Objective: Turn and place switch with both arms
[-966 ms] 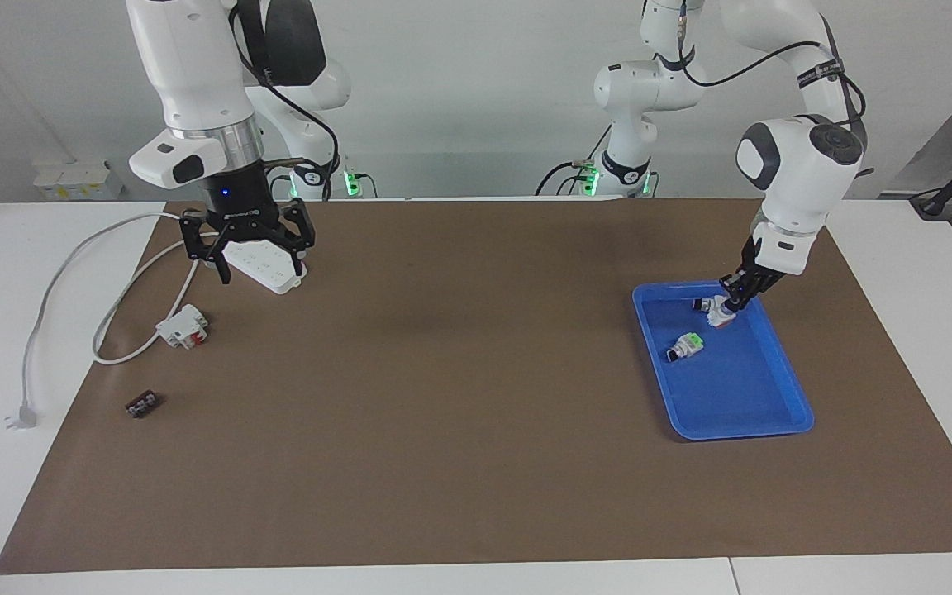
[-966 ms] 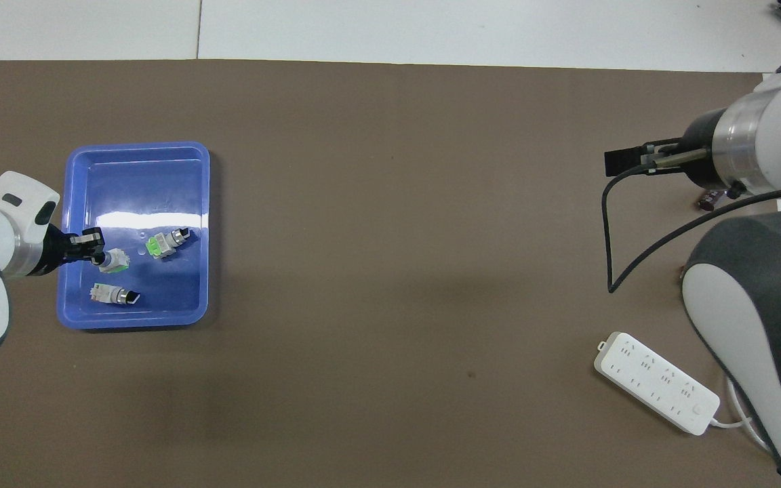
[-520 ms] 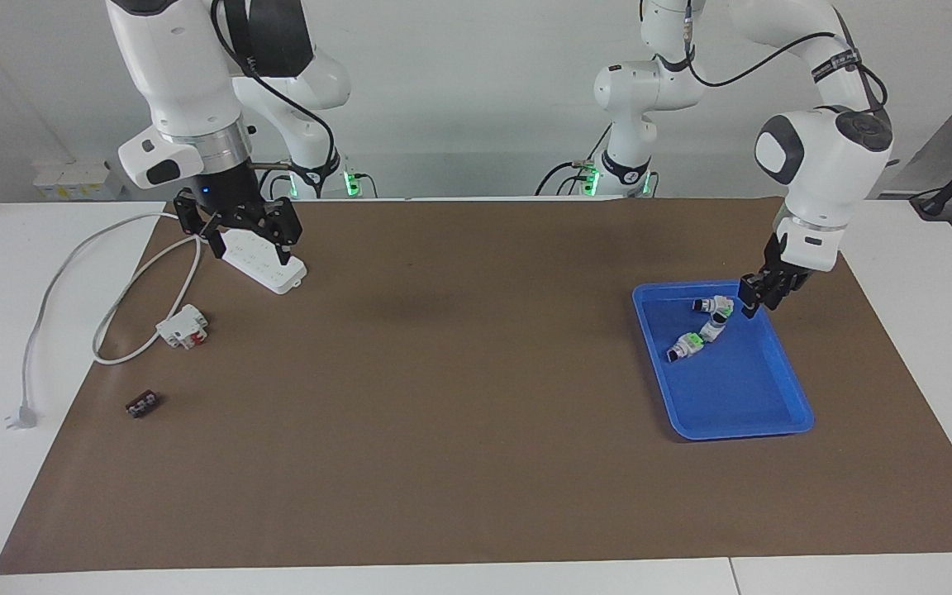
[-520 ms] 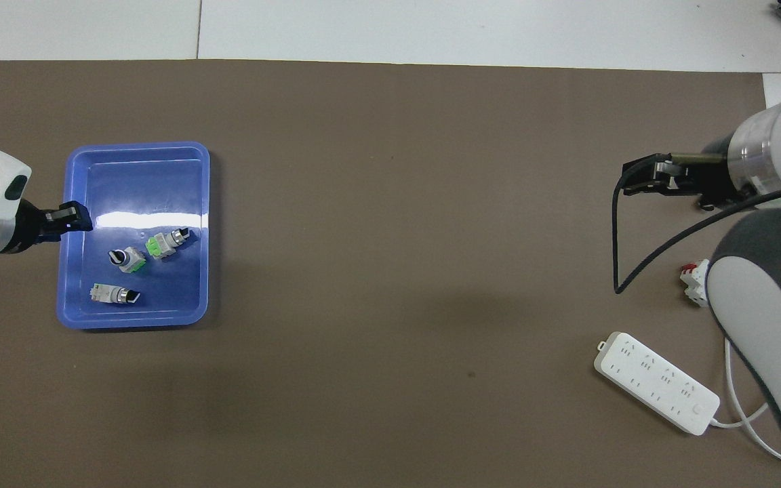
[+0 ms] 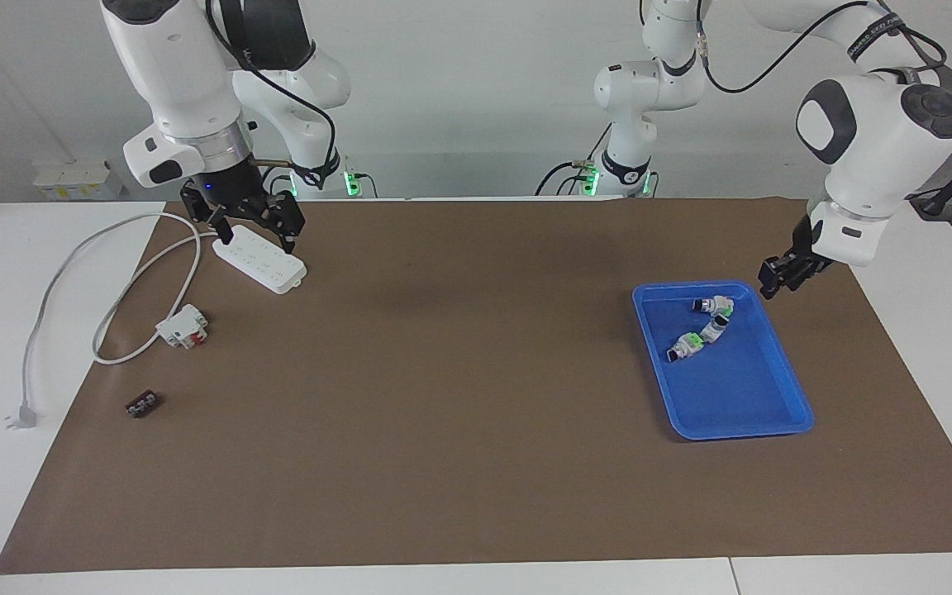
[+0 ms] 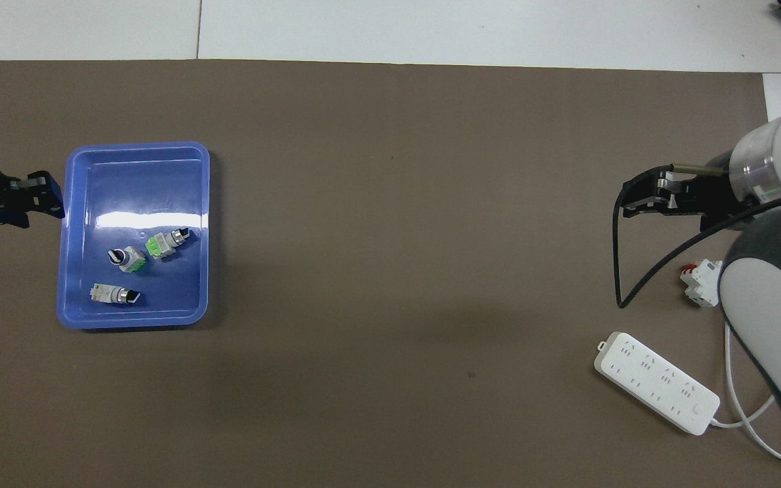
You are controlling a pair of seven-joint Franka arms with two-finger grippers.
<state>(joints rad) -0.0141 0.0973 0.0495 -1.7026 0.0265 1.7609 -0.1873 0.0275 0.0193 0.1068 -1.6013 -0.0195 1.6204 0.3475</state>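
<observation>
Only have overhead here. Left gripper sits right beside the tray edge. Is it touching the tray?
Observer: No. The facing view shows the left gripper hanging in the air, clear of the blue tray.
Operator: Right gripper down on the power strip?
Observer: No. The right gripper is open and raised clear of the power strip.
Operator: Anything hidden under that arm?
Observer: Yes, a small dark terminal block, farther from the robots than the white-and-red block.
</observation>
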